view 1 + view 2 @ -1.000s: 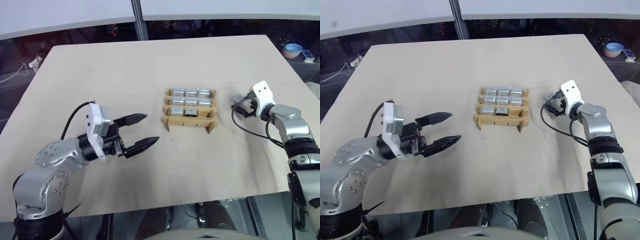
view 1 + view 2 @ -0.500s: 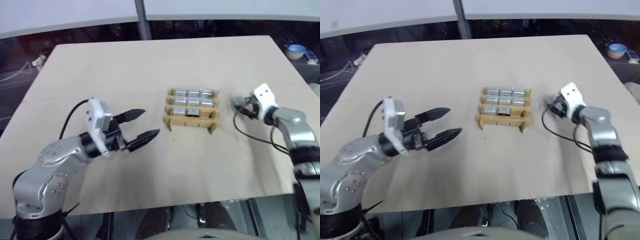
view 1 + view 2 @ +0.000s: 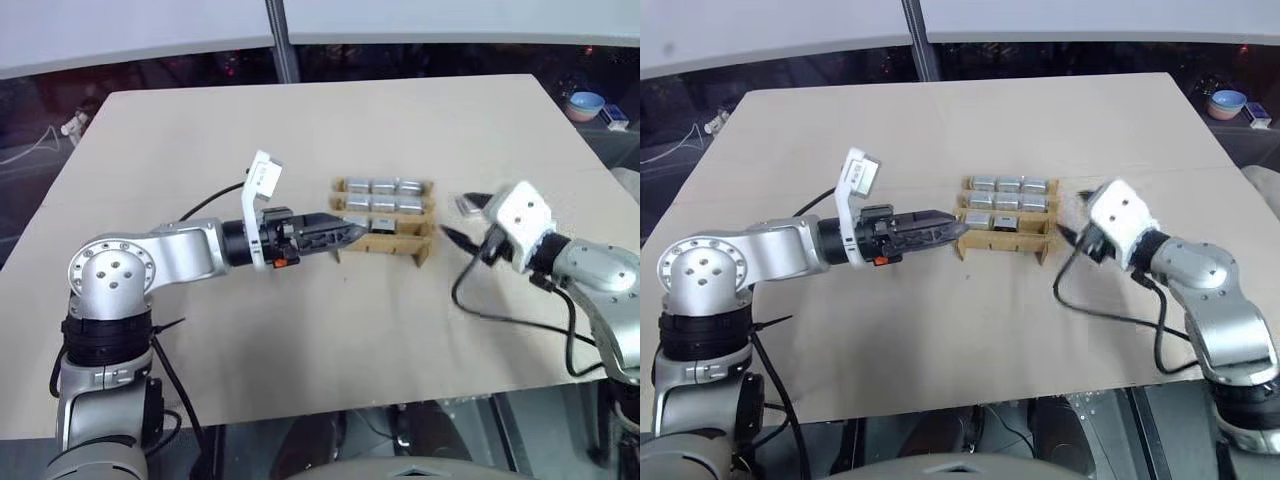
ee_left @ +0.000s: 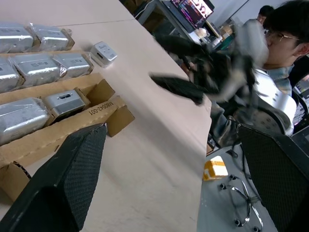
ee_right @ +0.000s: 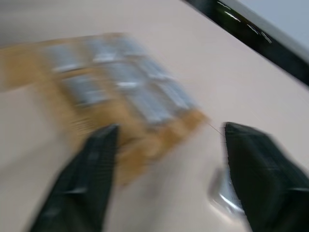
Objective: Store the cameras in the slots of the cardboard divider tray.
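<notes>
Since a second before, left gripper [image 3: 345, 232] had swung across to the near left corner of the cardboard divider tray [image 3: 384, 243]; right gripper [image 3: 450, 238] had drawn back from the loose camera [image 3: 468, 204]. Both stood spread, grasping nothing. Eight cameras [image 3: 384, 186] sat in slots; front right slot empty. Loose camera lay on the tabletop [image 3: 300, 130] just right of the tray, beyond the nearer right gripper.

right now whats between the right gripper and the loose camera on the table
Only bare table. In the left eye view the right gripper sits just short of the loose camera, nothing between.
</notes>
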Available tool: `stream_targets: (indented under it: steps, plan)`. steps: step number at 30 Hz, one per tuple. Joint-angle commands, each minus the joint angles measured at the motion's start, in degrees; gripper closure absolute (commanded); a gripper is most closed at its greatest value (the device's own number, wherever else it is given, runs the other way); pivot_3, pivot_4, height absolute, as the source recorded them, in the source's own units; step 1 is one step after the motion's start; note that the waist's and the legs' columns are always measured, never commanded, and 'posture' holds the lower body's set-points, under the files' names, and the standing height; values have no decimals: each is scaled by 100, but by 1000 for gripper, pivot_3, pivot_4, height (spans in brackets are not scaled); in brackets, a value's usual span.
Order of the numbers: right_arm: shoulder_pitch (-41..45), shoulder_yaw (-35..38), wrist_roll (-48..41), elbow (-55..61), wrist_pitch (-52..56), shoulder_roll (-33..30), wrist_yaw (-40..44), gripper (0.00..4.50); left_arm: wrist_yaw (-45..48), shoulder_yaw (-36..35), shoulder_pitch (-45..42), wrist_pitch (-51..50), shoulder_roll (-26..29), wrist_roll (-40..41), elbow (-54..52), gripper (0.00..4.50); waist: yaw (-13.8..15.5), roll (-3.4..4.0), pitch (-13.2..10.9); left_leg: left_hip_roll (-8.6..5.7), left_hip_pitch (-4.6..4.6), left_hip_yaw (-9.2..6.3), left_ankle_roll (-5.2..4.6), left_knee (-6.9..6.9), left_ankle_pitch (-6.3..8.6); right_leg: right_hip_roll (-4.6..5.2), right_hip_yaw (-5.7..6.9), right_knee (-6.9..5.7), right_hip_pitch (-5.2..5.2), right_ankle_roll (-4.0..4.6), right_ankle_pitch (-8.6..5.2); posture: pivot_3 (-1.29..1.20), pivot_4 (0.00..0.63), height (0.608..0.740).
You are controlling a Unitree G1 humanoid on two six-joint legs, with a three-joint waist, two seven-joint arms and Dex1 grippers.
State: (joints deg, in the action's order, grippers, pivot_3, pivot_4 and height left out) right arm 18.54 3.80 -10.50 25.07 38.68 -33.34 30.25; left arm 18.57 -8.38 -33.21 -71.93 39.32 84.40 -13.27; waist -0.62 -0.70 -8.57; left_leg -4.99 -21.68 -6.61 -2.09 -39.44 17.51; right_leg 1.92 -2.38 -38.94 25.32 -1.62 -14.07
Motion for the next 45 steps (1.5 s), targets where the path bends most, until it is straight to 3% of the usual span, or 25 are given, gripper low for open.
stream_targets:
  steps: [1, 6, 12, 24, 27, 29, 30, 31, 35, 41, 45]
  plan:
    - [226, 216, 147, -379, 289, 290, -608, 85, 275, -82, 6, 175, 167, -243, -311, 0, -1, -2, 1, 0, 0, 0, 0, 0, 0, 0, 0, 0, 1, 0, 0, 0, 150, 740]
    - [881, 474, 93, -1777, 371, 882, -1207, 85, 987, -302, 534, 883, 488, -1066, -1095, 0, -63, -3, 2, 0, -4, 13, 0, 12, 0, 0, -12, -1, 14, 1, 0, 0, 150, 740]
    - [1538, 559, 22, -3300, -140, 957, -1128, 85, 2221, -400, 1277, 2181, 859, -2275, -1829, 0, -82, 2, 0, 0, -10, 19, 1, 20, -1, 0, -13, 4, 20, 2, 0, 0, 150, 740]
    - [2223, 396, 87, -5108, -927, 1045, -820, 85, 2400, -704, 1910, 2611, 936, -2561, -2190, 0, -167, 2, 0, 2, -11, 20, -1, 20, -1, 0, -16, 3, 21, 1, 0, 0, 150, 740]
    - [2294, 361, 126, -5335, -1123, 1073, -793, 853, 2392, -740, 1974, 2640, 947, -2584, -2207, 0, -171, 2, -1, 2, -12, 19, -1, 20, -1, 0, -15, 2, 21, 1, 0, 0, 150, 740]
    - [2301, 312, 175, -5416, -1228, 1076, -787, 1750, 2384, -752, 2003, 2651, 940, -2586, -2200, 0, -169, 2, 0, 2, -12, 19, -1, 19, -1, 0, -15, 2, 21, 1, 0, 0, 150, 740]
    - [2266, 278, 195, -5371, -1263, 1063, -766, 2304, 2336, -758, 2009, 2616, 925, -2553, -2182, 0, -168, 2, 0, 2, -12, 19, -1, 19, -1, 0, -14, 2, 21, 1, 0, 0, 150, 740]
    - [2229, 255, 211, -5315, -1308, 1050, -755, 2536, 2299, -754, 2006, 2602, 909, -2546, -2163, 0, -168, 2, -1, 2, -12, 18, -1, 19, -1, 0, -14, 3, 20, 1, 0, 0, 150, 740]
    - [1737, 61, 356, -4225, -1782, 773, -422, 2535, 1699, -637, 1728, 2176, 765, -2210, -1968, 0, -138, 2, -1, 2, -13, 15, -1, 20, -1, 0, -12, 3, 21, 1, 0, 0, 150, 740]
    - [82, -716, 691, -414, -2876, -546, 984, 2535, 448, -230, 553, 915, 467, -71, -812, 0, -67, 6, -3, 1, -30, 3, -2, 11, 0, 1, -1, 3, 30, -1, -1, 0, 150, 740]
    - [241, -1323, 980, 513, -2861, -429, 1008, 2535, 63, 235, 90, 620, 37, 52, -360, 0, -164, 2, -1, 5, -1, 9, 0, 11, 0, -4, -9, -3, 8, -1, 0, 0, 150, 740]
